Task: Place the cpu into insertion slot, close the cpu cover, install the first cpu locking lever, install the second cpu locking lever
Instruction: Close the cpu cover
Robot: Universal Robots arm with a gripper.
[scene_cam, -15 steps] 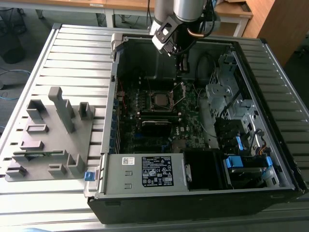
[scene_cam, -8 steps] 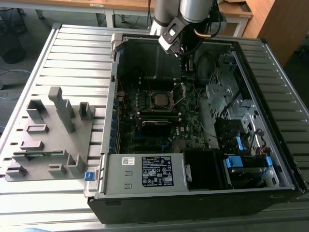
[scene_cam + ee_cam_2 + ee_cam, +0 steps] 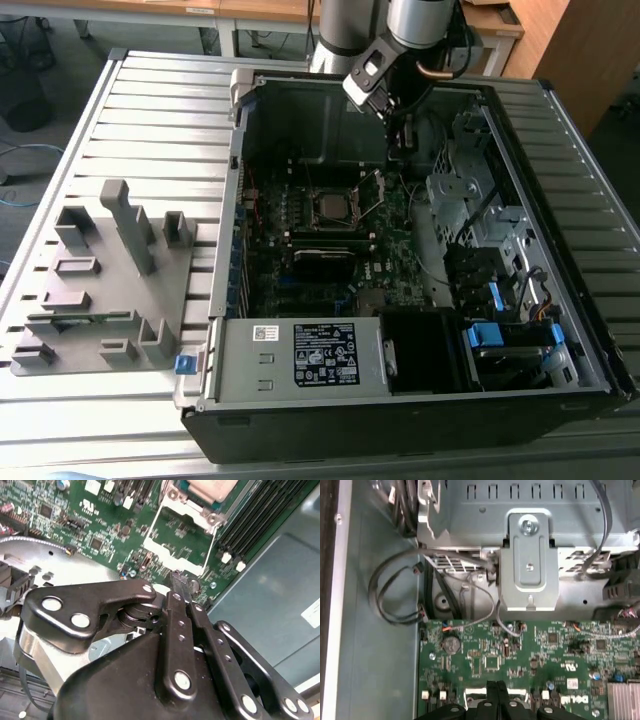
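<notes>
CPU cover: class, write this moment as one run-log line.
cpu: in insertion slot | cpu cover: open | gripper: shut, by cover's free edge

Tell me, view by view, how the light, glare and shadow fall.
Exterior view: the slatted table is evenly bright, the circuit board sits in shade. Second wrist view: highlights streak the gripper, and the cpu glares pale. First wrist view: flat, even light on the metal bracket.

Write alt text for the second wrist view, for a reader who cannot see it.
The black gripper, fingers together, has its tip at the edge of the open cpu cover on a green circuit board. The silver-grey cpu lies just beyond the cover.
</notes>
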